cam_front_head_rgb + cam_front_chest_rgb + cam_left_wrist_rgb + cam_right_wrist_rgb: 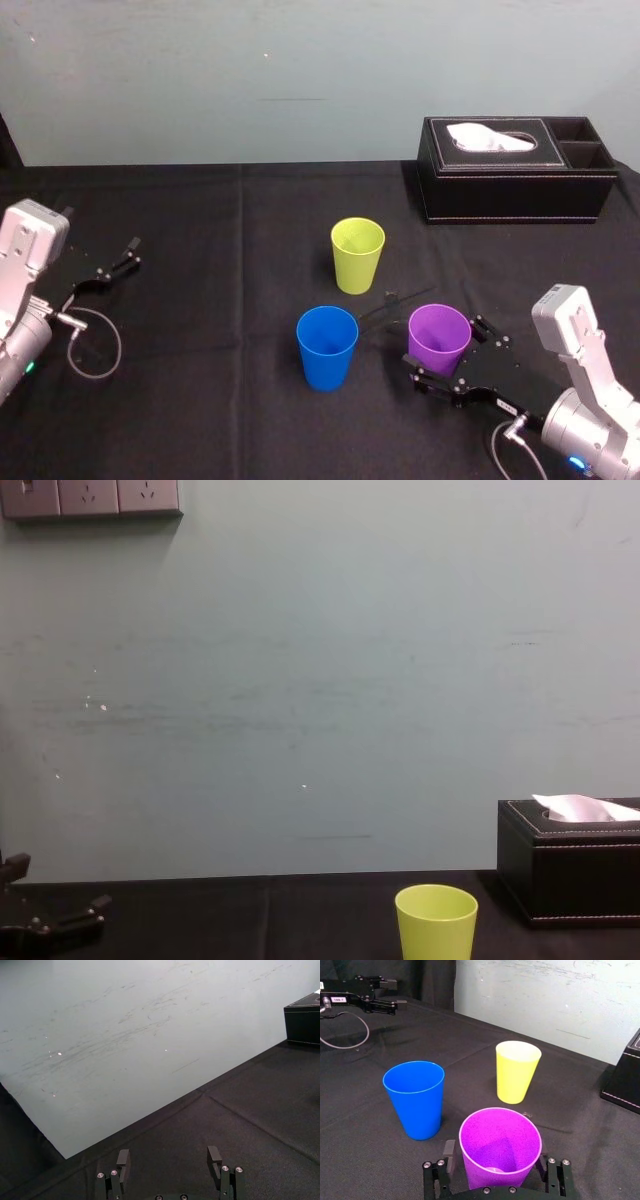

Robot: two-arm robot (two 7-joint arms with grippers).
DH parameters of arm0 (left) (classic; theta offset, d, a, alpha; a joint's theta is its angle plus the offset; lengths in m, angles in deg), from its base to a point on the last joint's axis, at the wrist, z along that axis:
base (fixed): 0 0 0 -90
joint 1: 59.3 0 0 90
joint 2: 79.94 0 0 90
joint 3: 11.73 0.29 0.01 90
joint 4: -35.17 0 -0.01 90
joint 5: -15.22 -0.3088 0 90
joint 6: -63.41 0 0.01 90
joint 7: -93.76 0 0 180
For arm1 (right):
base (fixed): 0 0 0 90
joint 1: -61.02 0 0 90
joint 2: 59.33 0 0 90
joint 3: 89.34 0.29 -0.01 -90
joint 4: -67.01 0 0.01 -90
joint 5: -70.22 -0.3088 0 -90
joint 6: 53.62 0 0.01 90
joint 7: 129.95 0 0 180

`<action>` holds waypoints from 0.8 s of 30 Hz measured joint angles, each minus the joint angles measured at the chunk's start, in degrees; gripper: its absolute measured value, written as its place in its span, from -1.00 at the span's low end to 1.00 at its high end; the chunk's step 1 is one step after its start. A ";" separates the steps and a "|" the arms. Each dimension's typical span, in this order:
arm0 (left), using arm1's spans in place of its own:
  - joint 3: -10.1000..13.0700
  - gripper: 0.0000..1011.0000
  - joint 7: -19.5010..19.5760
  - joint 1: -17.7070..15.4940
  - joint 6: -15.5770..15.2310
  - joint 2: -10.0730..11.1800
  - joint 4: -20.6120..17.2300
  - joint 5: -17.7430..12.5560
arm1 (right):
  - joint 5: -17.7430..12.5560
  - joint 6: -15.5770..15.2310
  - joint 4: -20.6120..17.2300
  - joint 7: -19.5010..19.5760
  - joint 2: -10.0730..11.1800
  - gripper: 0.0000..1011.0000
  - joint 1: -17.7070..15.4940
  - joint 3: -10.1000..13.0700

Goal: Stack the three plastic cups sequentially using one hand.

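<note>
Stretching wide, the table [200,230] carries the tissue box [515,170] well clear at its rear right. Right tool [447,345], spread, brackets the upright purple cup [500,1145] without gripping. An off-centre squeeze could tip it against the nearby blue cup [327,348]. Open cloth separates the yellow-green cup [357,255] beyond. Left tool [168,1152] idles spread, far left.

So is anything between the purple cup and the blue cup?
One finger of the right gripper. It stands over the black tablecloth between the purple tapered plastic cup, at the right gripper, and the blue plastic cup. The yellow-green plastic cup stands farther back. Left gripper parked far left.
</note>
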 joint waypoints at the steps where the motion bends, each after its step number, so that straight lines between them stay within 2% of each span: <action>1: 0.00 1.00 0.00 0.00 0.00 0.00 0.00 0.00 | 0.00 0.00 0.00 0.00 0.00 0.91 0.00 0.00; 10: 0.00 1.00 0.00 0.00 0.00 0.00 0.00 0.00 | -0.14 0.06 -0.01 0.02 0.03 0.49 -0.05 0.06; 24: 0.00 1.00 0.00 0.00 0.00 0.00 0.00 0.00 | -0.27 0.13 -0.03 0.02 0.03 0.44 -0.08 0.11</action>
